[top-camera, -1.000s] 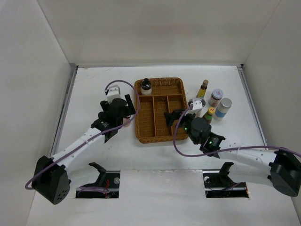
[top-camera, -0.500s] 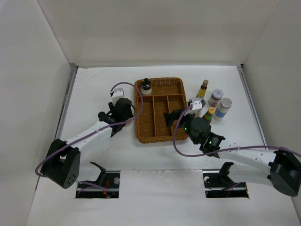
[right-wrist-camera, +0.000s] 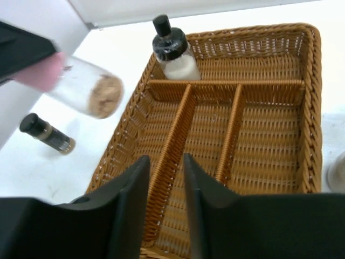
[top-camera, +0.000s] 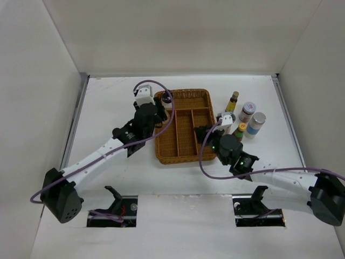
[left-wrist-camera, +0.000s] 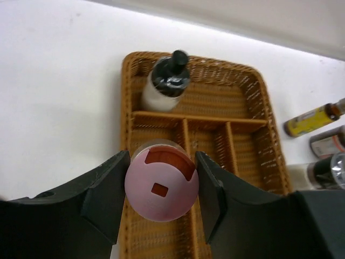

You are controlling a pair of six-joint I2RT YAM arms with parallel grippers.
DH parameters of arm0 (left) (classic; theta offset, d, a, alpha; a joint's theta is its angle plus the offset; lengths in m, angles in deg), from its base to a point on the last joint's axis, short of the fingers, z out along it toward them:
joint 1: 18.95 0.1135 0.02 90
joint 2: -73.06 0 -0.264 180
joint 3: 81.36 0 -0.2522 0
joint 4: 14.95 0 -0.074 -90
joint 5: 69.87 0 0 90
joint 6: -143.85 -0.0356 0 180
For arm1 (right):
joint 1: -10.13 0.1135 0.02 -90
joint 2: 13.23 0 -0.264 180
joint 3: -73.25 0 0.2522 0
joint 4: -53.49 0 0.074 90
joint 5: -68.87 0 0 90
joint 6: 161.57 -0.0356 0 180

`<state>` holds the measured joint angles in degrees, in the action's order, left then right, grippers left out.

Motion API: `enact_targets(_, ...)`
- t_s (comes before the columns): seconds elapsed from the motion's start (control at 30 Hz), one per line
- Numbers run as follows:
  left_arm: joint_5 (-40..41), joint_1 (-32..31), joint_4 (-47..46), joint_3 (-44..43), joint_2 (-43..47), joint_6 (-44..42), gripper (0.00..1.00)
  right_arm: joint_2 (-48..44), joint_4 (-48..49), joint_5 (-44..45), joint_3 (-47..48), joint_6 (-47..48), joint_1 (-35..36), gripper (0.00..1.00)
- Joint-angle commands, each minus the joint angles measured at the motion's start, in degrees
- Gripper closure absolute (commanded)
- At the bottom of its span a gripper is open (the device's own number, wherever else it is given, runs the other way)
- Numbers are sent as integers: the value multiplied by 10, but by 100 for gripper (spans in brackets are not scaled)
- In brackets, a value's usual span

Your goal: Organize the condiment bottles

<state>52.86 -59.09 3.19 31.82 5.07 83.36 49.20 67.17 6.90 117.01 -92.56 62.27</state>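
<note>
Progress on the left: a second ago the left gripper (top-camera: pixel 154 114) stood open over the table beside the tray. It now clamps the pink-capped jar (left-wrist-camera: pixel 161 186) and holds it in the air over the left rim of the wicker tray (top-camera: pixel 180 159) — a placement looks close. The black-capped bottle (top-camera: pixel 167 98) already stands in the far left compartment. Over the tray's right side, the right gripper (right-wrist-camera: pixel 166 186) has drawn its jaws from wide to a slim gap, with nothing between them. Five other bottles (top-camera: pixel 247 110) wait on the table right of the tray.
</note>
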Motion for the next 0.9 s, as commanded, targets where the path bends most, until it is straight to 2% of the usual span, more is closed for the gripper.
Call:
enact_targets(0.0, -11, -9, -47, -20, -63, -4, 66, -39, 30, 9, -1, -5, -2, 68)
enact_targets(0.07, -14, -2, -61, -27, -100, -3, 66, -59, 36, 13, -11, -5, -1, 69)
enact_targets(0.2, -16, 5, -96, -35, -160, -8, 66, -75, 38, 14, -17, -5, -2, 63)
enact_targets(0.33, -24, 10, -132, -36, -207, -9, 66, -69, 35, 11, -14, -5, -4, 62)
enact_targets(0.67, -3, 14, -170, -46, -264, -38, 62, -50, 39, 4, -11, -5, -2, 59)
enact_targets(0.73, 5, 17, -174, -56, -282, -49, 55, -50, 36, 3, -8, -4, -2, 59)
enact_targets(0.87, 13, 17, -175, -58, -283, -50, 25, -51, 38, 3, -11, -5, -4, 59)
